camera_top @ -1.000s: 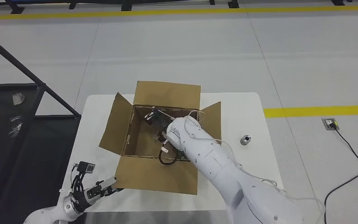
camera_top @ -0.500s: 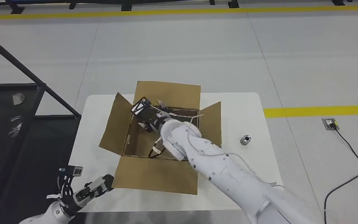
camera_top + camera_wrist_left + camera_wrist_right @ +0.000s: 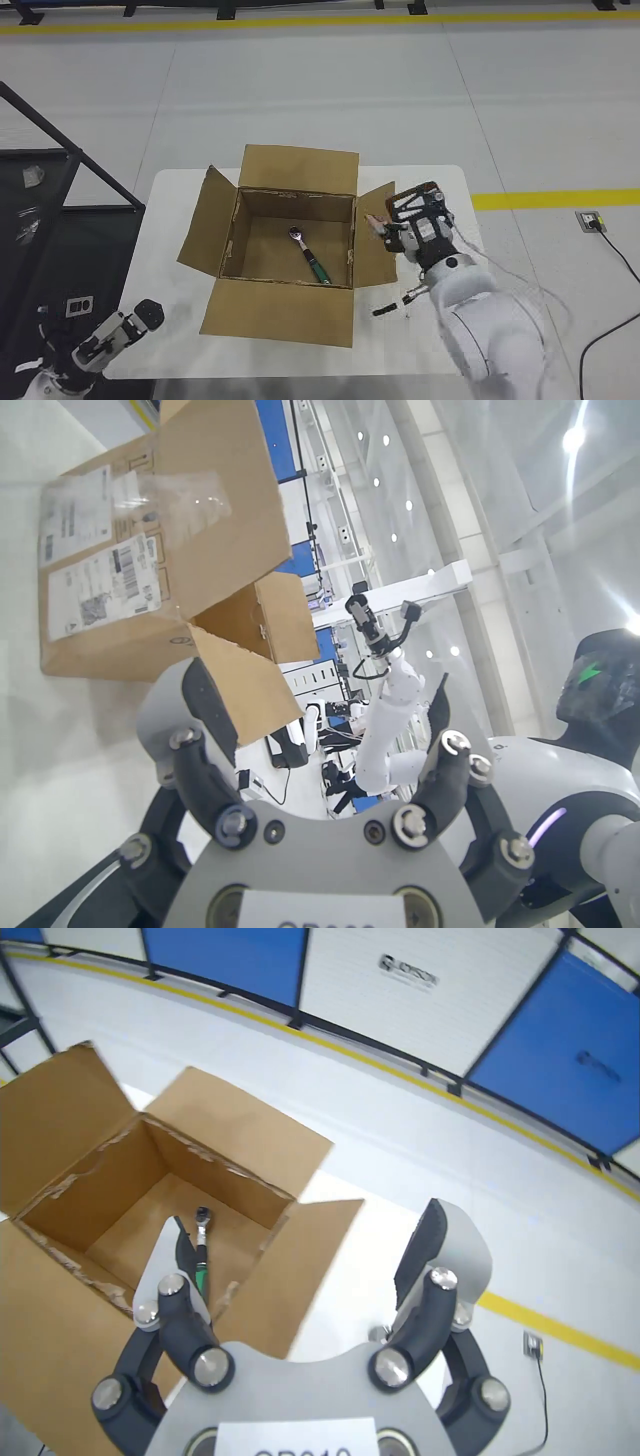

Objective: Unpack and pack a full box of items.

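The open cardboard box (image 3: 293, 166) stands mid-table with all flaps spread. A ratchet wrench with a green handle (image 3: 310, 256) lies on its floor, also seen as the wrench (image 3: 201, 1239) past the right fingers. My right gripper (image 3: 388, 228) hangs above the box's right flap, open and holding nothing; its own camera looks over the gripper (image 3: 305, 1223) down into the box (image 3: 75, 1168). My left gripper (image 3: 148, 313) sits low off the table's front-left corner, open and empty. From there the left gripper (image 3: 320, 695) faces the labelled outside of the box (image 3: 125, 565).
A small dark part of my right wrist hangs over the white table (image 3: 170, 200) in front of the right flap. A black metal frame (image 3: 60, 150) stands left of the table. Bare tabletop shows on both sides of the box.
My right arm has pulled up out of the box and swung to its right side, uncovering the wrench. The left arm has drawn back toward the front-left, away from the box's front flap.
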